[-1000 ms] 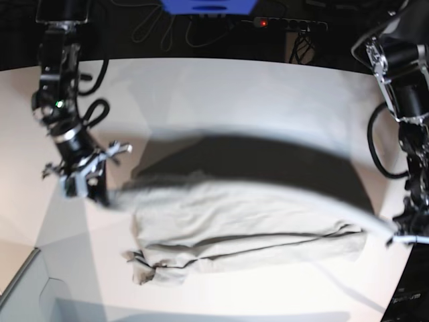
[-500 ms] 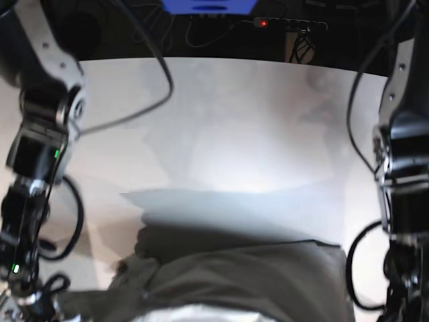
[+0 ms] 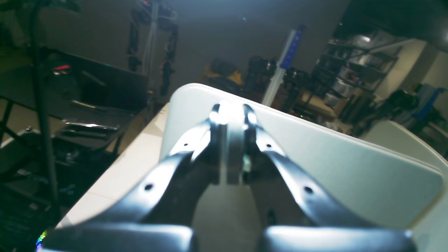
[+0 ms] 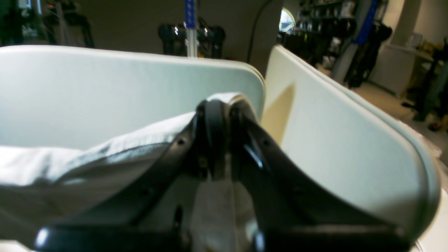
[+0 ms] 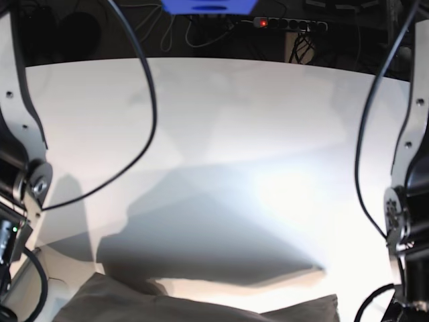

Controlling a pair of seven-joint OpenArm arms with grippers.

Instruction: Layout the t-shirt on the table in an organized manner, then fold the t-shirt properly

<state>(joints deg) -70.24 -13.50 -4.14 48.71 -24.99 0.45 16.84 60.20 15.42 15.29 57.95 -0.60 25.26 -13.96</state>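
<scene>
The t-shirt (image 5: 201, 305), pale grey-beige, hangs stretched across the bottom of the base view, raised off the white table (image 5: 221, 121) and casting a wide shadow on it. In the right wrist view my right gripper (image 4: 220, 105) is shut on a fold of the t-shirt (image 4: 70, 164), which trails away to the left. In the left wrist view my left gripper (image 3: 232, 117) is shut, with a thin pale strip of the t-shirt (image 3: 231, 164) pinched between the jaws. Both grippers sit below the base view's lower edge; only the arms' upper links (image 5: 20, 168) show there.
A power strip (image 5: 288, 23) with a red light, a blue object (image 5: 208, 5) and loose cables lie beyond the table's far edge. A second cream surface (image 4: 332, 133) adjoins the table. Dark shelving (image 3: 350, 70) stands in the room behind.
Both arms have drawn the t-shirt off the middle of the table, up and toward the near edge. It now spans the bottom of the base view, and both grips have held.
</scene>
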